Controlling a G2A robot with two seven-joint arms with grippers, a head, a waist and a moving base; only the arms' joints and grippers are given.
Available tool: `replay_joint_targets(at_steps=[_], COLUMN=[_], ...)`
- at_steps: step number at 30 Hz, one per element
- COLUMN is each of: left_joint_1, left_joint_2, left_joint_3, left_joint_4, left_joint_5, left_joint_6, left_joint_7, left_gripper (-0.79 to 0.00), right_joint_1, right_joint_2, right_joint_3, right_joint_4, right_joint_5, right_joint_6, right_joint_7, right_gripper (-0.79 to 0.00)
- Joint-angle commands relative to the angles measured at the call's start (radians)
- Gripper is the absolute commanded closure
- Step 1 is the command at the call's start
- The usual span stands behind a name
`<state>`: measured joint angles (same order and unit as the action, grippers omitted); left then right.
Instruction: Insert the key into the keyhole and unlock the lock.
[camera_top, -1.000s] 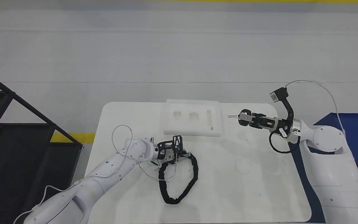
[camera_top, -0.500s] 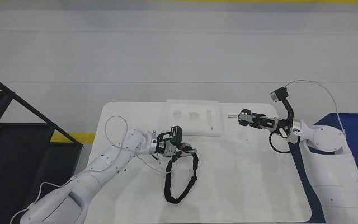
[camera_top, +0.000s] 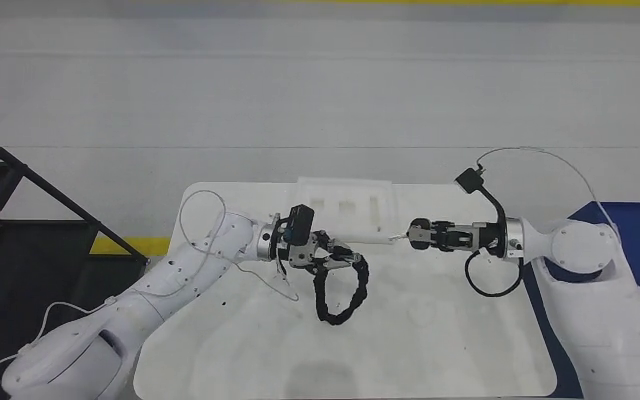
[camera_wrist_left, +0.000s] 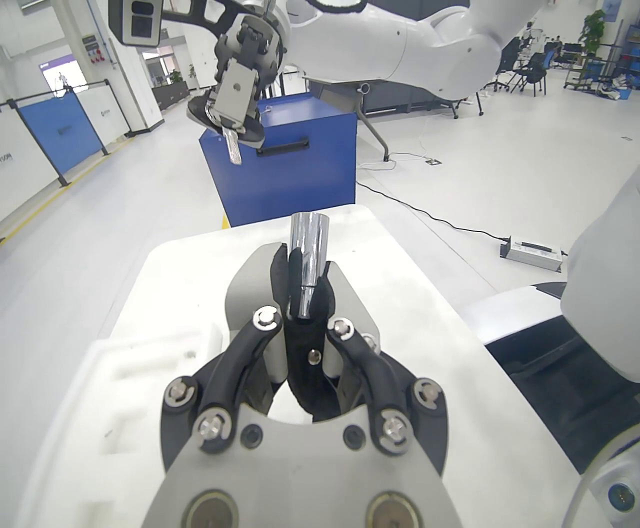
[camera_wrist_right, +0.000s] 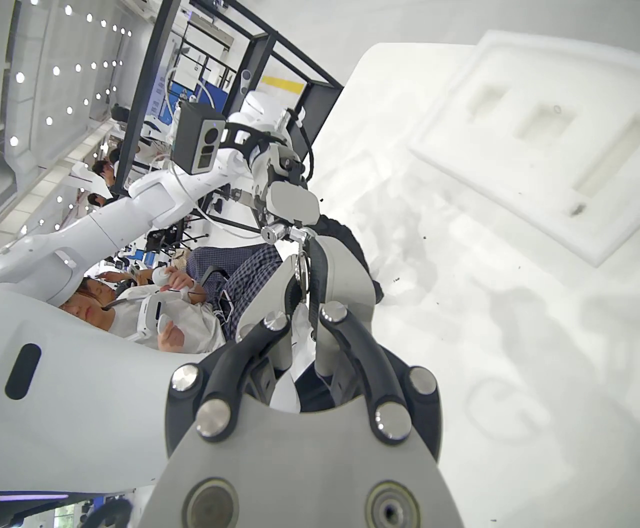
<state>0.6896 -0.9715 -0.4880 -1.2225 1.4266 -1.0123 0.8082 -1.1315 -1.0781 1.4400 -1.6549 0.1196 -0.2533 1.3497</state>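
Observation:
My left gripper is shut on a cable lock held above the middle of the white table. Its black cable loop hangs below. In the left wrist view the lock's chrome cylinder sticks out past the fingers of the left gripper. My right gripper is shut on the key, whose blade points at the lock with a short gap between them. In the right wrist view the key in the right gripper lines up near the lock's keyhole.
A white foam tray with several recesses lies at the table's far edge, just behind both grippers. A black frame stands off the table's left side. A blue cabinet stands beyond the table's right end.
The left arm has lifted the lock off the table and carried it right, with the cable loop now dangling. The right arm has brought the key left toward the lock.

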Motion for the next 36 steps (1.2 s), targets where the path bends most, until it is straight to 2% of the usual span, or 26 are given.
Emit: replay_joint_targets(at_steps=[1,9,15,19,31,34,36], left_joint_1=[-0.02,-0.058,-0.074,-0.074,-0.074,-0.05,-0.043], left_joint_2=[0.007,0.002,-0.014,-0.014,-0.014,-0.017,-0.024], left_joint_3=[0.01,0.011,0.025,0.025,0.025,0.012,0.009], left_joint_4=[-0.018,-0.041,-0.023,-0.023,-0.023,-0.006,-0.015], left_joint_5=[-0.011,-0.045,-0.081,-0.081,-0.081,-0.123,-0.159], left_joint_6=[0.0,0.002,0.016,0.016,0.016,0.059,0.051], left_joint_7=[0.0,0.001,0.016,0.016,0.016,-0.042,-0.061], left_gripper=[0.0,0.0,0.0,0.0,0.0,0.0,0.0], right_joint_1=[-0.006,-0.04,-0.04,-0.051,-0.051,-0.066,-0.072], right_joint_2=[0.005,0.023,0.029,0.033,0.033,0.035,0.038], right_joint_3=[0.015,0.067,0.039,0.032,0.032,0.034,0.043], right_joint_4=[-0.04,-0.191,-0.215,-0.23,-0.23,-0.236,-0.256], right_joint_5=[0.002,0.043,0.003,-0.019,-0.019,-0.023,-0.04], right_joint_6=[0.017,0.107,0.122,0.113,0.113,0.114,0.119], right_joint_7=[0.005,0.012,-0.005,-0.04,-0.04,-0.074,-0.081], right_gripper=[0.0,0.0,0.0,0.0,0.0,0.0,0.0])
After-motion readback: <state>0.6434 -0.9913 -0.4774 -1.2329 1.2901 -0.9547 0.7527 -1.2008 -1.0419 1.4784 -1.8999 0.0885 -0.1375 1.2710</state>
